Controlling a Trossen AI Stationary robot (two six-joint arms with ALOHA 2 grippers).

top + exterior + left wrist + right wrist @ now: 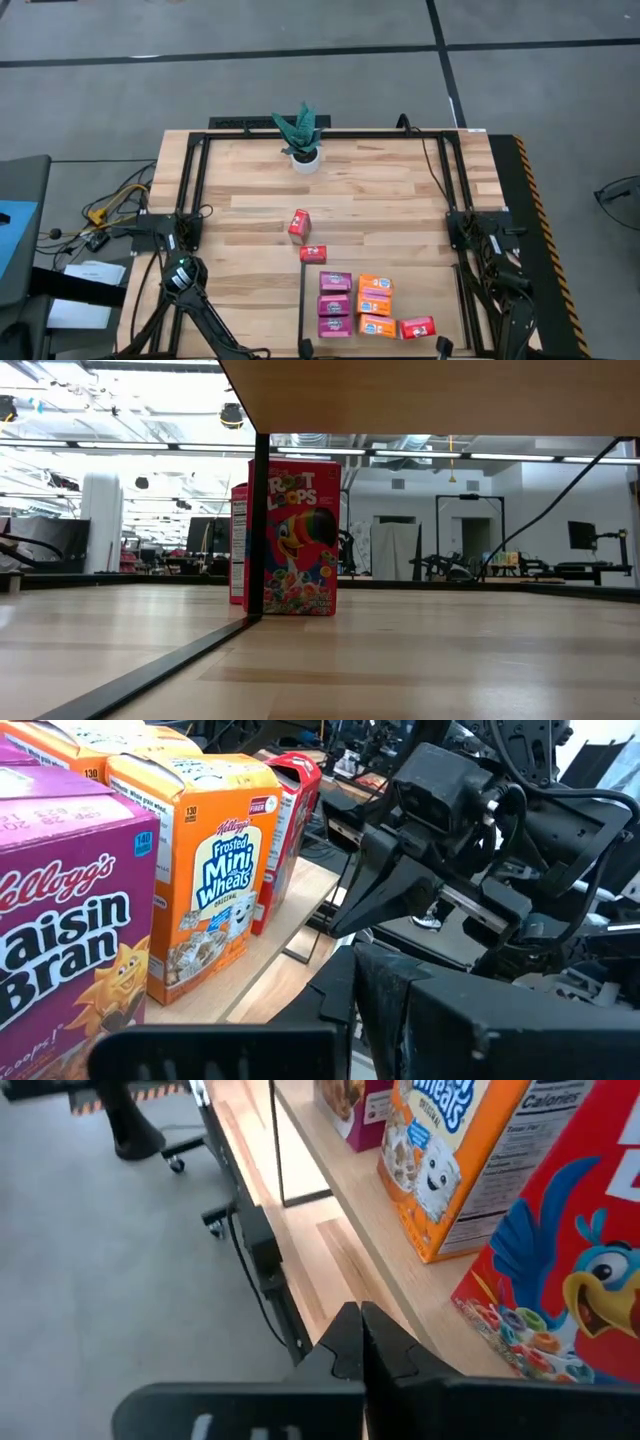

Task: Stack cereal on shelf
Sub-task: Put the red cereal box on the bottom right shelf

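Wooden bench (380, 200) lies beneath us, a potted plant (301, 135) at its far edge. Our right tool (362, 1342) is pinched shut, empty, with a red cereal box (570, 1270) just beside it on the shelf (330, 1205); our left tool, also closed, waits near purple boxes (60, 920).

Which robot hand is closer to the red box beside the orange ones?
Right. The right gripper sits right by that red box; the left gripper is beyond the purple boxes.
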